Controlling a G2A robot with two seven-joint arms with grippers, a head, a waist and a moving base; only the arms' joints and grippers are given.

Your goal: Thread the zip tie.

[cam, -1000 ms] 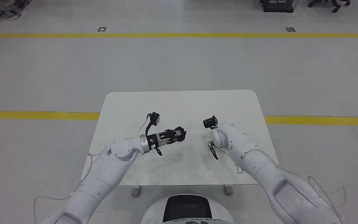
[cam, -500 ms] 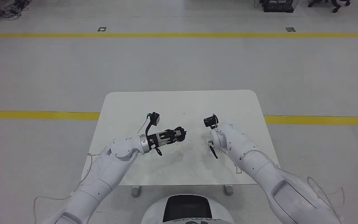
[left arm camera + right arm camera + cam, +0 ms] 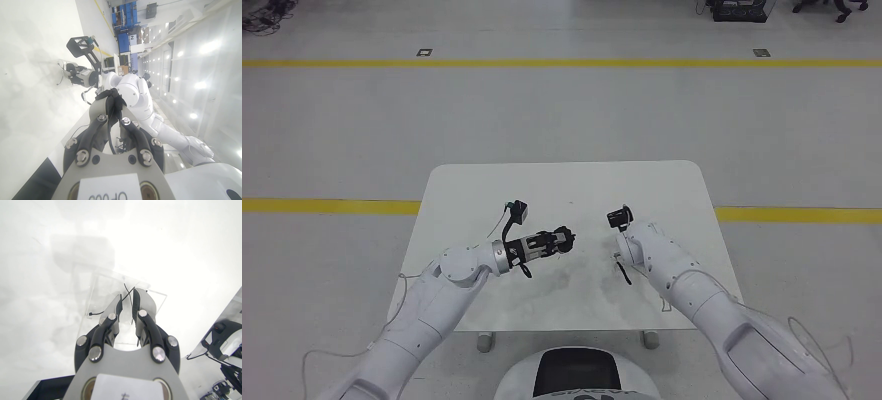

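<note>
white table [image 3: 662, 190] | grey floor [image 3: 562, 110] around it, two yellow lines [image 3: 542, 63] across | blue racks [image 3: 125, 17] far off

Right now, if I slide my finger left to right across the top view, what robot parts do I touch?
Left arm → left end effector → right end effector → right arm.

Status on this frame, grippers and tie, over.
Left gripper shut, over the table. Right gripper open, fingers straddling the black zip tie on a clear plate. Threading can't be judged. No obstruction seen.
</note>
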